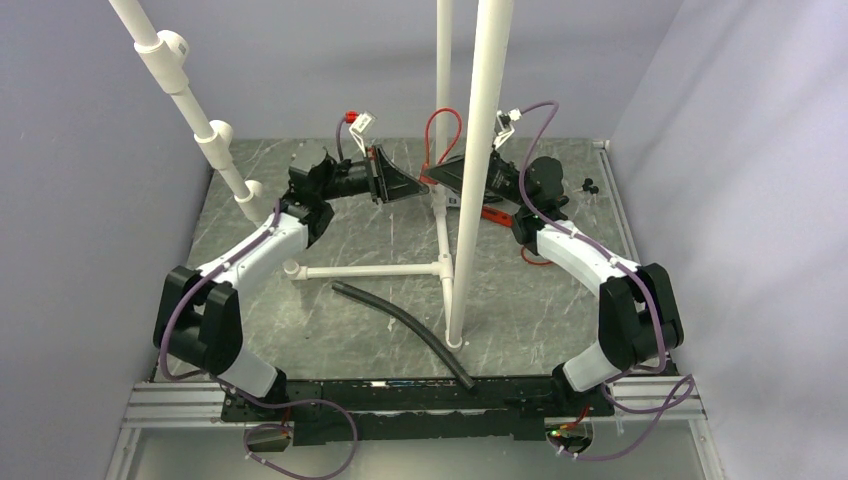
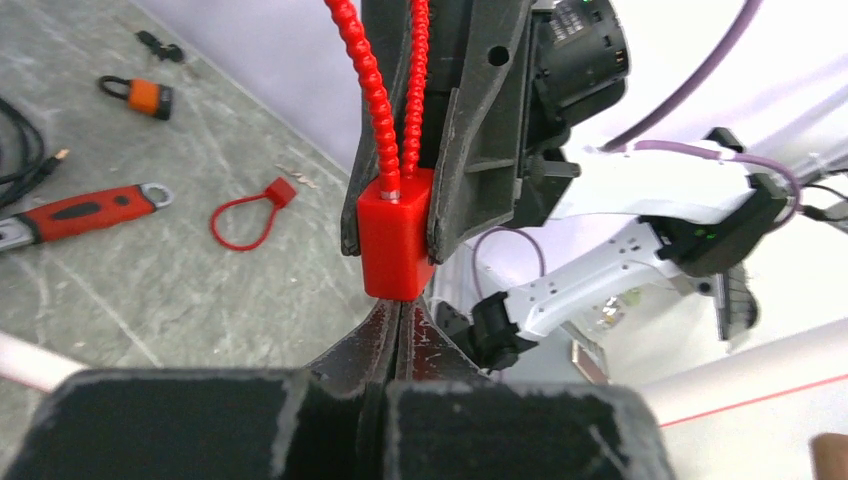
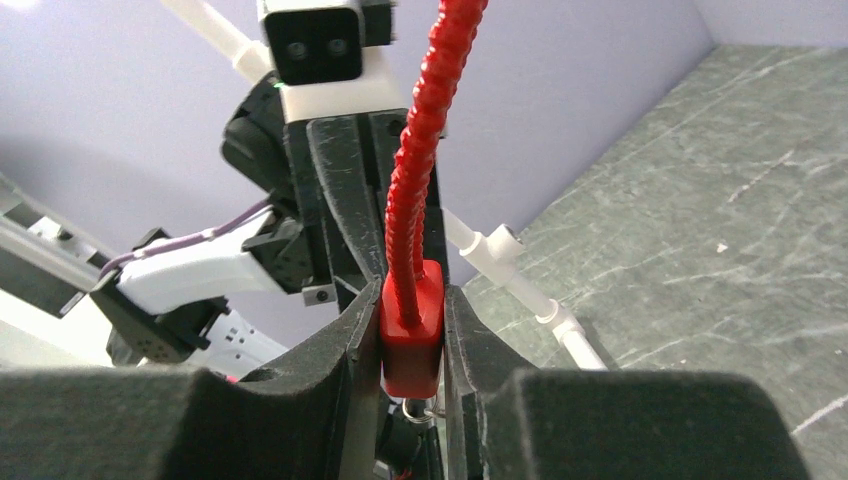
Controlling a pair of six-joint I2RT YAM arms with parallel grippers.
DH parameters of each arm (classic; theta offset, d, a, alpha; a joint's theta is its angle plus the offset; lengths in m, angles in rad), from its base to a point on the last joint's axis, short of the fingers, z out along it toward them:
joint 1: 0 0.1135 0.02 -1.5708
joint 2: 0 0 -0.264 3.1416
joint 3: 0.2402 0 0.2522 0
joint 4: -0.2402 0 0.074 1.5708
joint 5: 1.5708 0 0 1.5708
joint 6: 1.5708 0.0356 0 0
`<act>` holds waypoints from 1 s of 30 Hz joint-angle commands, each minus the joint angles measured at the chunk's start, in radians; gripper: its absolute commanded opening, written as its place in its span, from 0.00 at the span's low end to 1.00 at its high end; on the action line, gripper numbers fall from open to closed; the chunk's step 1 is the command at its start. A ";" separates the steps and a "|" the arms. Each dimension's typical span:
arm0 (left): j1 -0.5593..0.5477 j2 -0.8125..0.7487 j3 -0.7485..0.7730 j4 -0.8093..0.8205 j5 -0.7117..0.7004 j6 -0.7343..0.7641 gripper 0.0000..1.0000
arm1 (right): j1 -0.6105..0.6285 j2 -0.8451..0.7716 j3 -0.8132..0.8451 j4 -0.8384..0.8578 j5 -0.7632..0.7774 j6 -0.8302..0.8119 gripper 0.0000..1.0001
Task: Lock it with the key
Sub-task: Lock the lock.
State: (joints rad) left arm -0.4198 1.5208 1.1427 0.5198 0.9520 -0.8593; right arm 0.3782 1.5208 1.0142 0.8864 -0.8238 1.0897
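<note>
A red lock (image 2: pixel 395 240) with a ribbed red cable shackle (image 2: pixel 370 90) hangs in the air at the back middle of the table. My right gripper (image 3: pixel 411 325) is shut on the lock's (image 3: pixel 410 345) two sides. A small metal key ring (image 3: pixel 420 408) shows just under the lock; the key itself is hidden. Pressed together, the fingers of my left gripper (image 2: pixel 400 303) touch the lock's lower end with their tips, and nothing shows between them. From above, the left gripper (image 1: pixel 405 188) and right gripper (image 1: pixel 452 180) meet tip to tip beside the white pole.
A white pipe frame (image 1: pixel 470 170) stands mid-table with a black hose (image 1: pixel 405 330) lying in front. On the marbled table (image 2: pixel 150 300) lie an orange padlock (image 2: pixel 147 95), a red-handled tool (image 2: pixel 75 212), a red cable loop (image 2: pixel 248 213) and small black keys (image 2: pixel 160 45).
</note>
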 commanded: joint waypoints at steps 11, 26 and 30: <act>-0.004 -0.036 -0.102 0.204 0.180 -0.126 0.43 | -0.015 -0.030 0.023 0.163 -0.146 -0.005 0.00; 0.041 -0.197 -0.085 -0.146 0.059 0.205 0.62 | -0.020 -0.071 -0.002 0.097 -0.206 -0.124 0.00; 0.018 -0.152 -0.087 -0.029 0.050 0.124 0.57 | -0.015 -0.059 0.011 0.134 -0.166 -0.073 0.00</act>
State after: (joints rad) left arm -0.3828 1.3491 1.0569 0.3920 1.0466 -0.6991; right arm 0.3584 1.4918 1.0027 0.9348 -1.0481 0.9810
